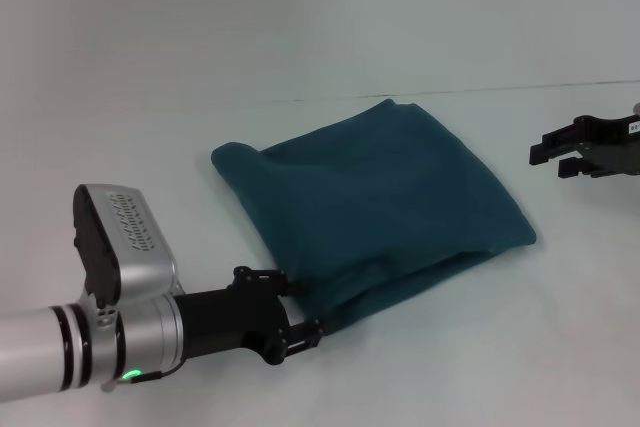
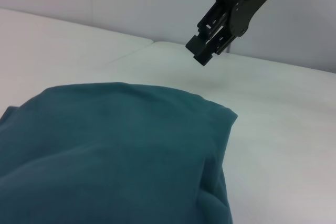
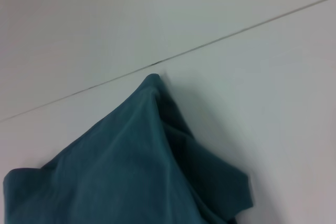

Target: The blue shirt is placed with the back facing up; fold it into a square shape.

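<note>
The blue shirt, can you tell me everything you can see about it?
The blue shirt is plain dark teal, soft-looking cloth, already folded into a rough square several layers thick, with edges a bit bumpy. It lies flat on the white table. The left end effector is at its near corner. The right end effector hangs off to the side, not touching it.

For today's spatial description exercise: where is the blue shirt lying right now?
In the head view the blue shirt lies folded mid-table, between the left gripper at its near corner and the right gripper off its right side.
</note>
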`<action>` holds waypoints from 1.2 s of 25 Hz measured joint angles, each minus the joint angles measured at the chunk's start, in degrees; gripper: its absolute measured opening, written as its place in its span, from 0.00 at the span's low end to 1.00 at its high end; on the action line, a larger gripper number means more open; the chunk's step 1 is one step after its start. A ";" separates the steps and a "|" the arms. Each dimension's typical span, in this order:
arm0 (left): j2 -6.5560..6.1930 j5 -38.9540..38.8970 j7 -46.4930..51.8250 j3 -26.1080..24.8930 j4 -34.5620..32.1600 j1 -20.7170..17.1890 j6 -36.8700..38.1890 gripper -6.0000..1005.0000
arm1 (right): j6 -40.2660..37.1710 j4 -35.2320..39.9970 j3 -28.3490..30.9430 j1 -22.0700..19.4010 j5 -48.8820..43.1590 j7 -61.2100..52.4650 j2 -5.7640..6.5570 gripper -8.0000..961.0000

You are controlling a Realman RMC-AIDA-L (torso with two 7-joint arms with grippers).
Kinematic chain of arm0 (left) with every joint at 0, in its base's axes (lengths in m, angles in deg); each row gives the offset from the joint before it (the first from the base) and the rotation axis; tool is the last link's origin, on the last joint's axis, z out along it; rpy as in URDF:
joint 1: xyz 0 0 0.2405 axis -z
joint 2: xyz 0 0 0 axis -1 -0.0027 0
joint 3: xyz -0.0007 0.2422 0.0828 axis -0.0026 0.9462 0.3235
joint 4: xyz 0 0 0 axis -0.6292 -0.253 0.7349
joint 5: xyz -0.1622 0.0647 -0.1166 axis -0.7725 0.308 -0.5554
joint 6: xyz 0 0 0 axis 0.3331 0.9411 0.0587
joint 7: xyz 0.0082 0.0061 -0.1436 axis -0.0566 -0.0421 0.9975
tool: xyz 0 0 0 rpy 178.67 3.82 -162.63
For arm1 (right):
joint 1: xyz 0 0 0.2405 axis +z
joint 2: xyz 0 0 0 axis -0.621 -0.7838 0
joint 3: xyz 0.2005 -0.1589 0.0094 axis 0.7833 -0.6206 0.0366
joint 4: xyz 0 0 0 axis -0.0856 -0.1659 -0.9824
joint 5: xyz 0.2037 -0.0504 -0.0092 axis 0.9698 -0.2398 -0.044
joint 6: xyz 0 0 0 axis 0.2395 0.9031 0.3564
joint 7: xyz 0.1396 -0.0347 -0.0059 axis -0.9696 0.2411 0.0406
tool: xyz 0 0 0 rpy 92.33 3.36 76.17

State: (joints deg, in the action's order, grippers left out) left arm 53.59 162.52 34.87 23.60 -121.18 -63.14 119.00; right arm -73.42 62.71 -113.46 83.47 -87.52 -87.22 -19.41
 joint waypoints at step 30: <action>0.00 -4.22 -1.44 8.74 0.94 1.61 -10.42 0.12 | 0.28 -0.09 0.00 -0.25 0.00 0.03 0.11 0.58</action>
State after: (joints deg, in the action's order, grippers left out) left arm 53.59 158.29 33.43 32.34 -120.24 -61.52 108.58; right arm -73.14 62.63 -113.46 83.22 -87.53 -87.20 -19.30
